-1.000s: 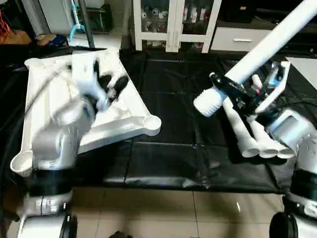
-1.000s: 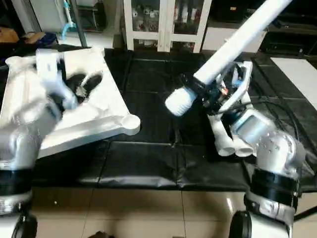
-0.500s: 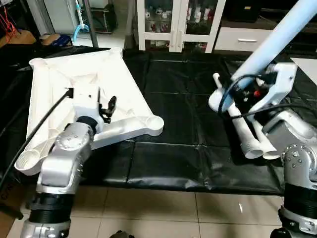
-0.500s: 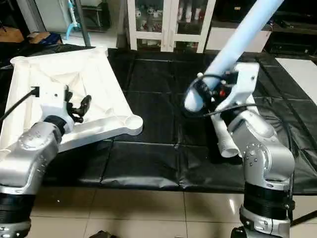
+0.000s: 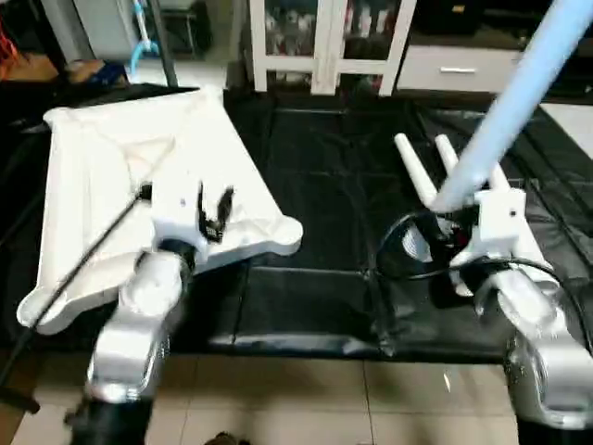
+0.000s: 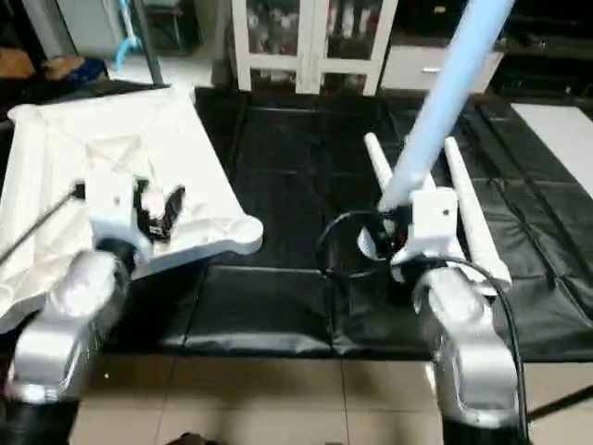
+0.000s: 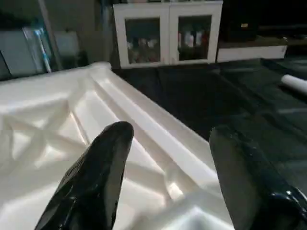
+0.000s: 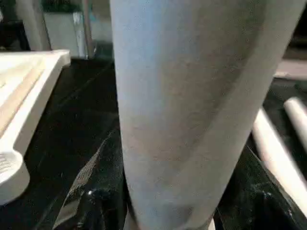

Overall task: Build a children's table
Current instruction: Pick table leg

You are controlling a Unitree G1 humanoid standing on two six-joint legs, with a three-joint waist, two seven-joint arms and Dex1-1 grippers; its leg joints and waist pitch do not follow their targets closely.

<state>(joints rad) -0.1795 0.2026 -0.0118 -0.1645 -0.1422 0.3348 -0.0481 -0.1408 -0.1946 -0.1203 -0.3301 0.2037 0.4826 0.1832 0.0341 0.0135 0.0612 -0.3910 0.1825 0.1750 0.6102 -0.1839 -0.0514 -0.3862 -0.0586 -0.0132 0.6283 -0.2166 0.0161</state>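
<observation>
I have swung the leg (image 5: pixel 519 88) upright in my right fingers (image 8: pixel 96 201), ready for a socket (image 5: pixel 283 234); left fingers (image 7: pixel 91 177) hover open over the top (image 5: pixel 111 176).

The right hand (image 6: pixel 394 215) grips a long white leg (image 6: pixel 445 88) that slants up past the top edge. More legs (image 6: pixel 473 222) lie on the black mat (image 6: pixel 278 185) behind. The left hand (image 6: pixel 157 211), fingers apart, hovers over the white tabletop (image 6: pixel 56 167)

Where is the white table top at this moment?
In the left eye view, the table top lies ribbed side up on the black mat at the robot's left, under the open left pincer.
</observation>
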